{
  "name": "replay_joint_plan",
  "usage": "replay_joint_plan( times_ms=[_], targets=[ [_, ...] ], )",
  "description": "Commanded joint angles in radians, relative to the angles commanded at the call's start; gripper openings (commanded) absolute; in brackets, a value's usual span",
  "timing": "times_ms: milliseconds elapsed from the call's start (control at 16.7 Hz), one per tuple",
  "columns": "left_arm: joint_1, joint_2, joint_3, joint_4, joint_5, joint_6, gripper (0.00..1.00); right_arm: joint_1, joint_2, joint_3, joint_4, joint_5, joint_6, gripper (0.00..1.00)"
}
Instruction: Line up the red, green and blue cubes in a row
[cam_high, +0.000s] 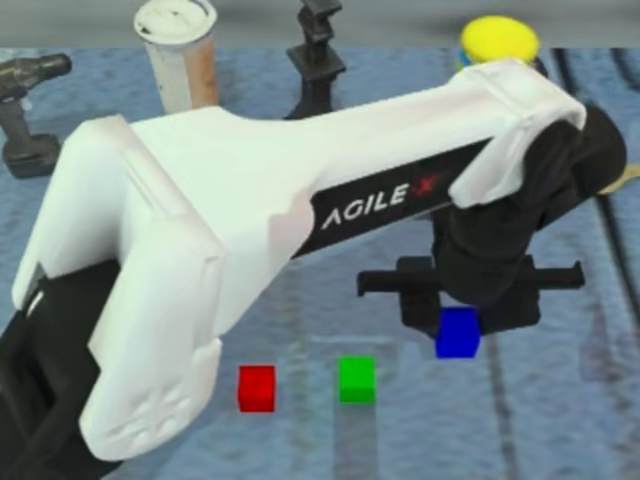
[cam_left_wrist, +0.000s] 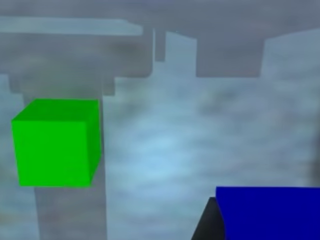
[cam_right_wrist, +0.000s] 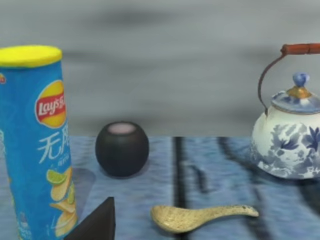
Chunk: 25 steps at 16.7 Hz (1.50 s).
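The red cube (cam_high: 256, 387) and the green cube (cam_high: 356, 379) rest side by side on the blue cloth near the front. To the green cube's right hangs the blue cube (cam_high: 457, 332), a little farther back and looking raised off the cloth. My left gripper (cam_high: 458, 316) is shut on it, the arm reaching across from the left. In the left wrist view the blue cube (cam_left_wrist: 270, 212) sits against a dark finger (cam_left_wrist: 207, 225), with the green cube (cam_left_wrist: 55, 145) beyond. Of my right gripper only one finger (cam_right_wrist: 97, 225) shows, with nothing against it.
Along the back stand a drill (cam_high: 25, 110), a white cup (cam_high: 180, 55), a black stand (cam_high: 318, 55) and the chip can (cam_high: 498, 40). The right wrist view shows the chip can (cam_right_wrist: 35, 145), a black ball (cam_right_wrist: 122, 149), a spoon (cam_right_wrist: 200, 217) and a teapot (cam_right_wrist: 290, 140).
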Motion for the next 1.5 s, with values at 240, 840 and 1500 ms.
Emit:
replay_joint_plan(
  times_ms=[240, 840, 1500],
  targets=[
    [-0.003, 0.020, -0.116, 0.146, 0.000, 0.001, 0.00, 0.000, 0.000, 0.000, 0.000, 0.000, 0.000, 1.00],
    [-0.003, 0.035, -0.191, 0.232, 0.000, -0.003, 0.23, 0.000, 0.000, 0.000, 0.000, 0.000, 0.000, 1.00],
    [-0.003, 0.035, -0.191, 0.232, 0.000, -0.003, 1.00, 0.000, 0.000, 0.000, 0.000, 0.000, 0.000, 1.00]
  ],
)
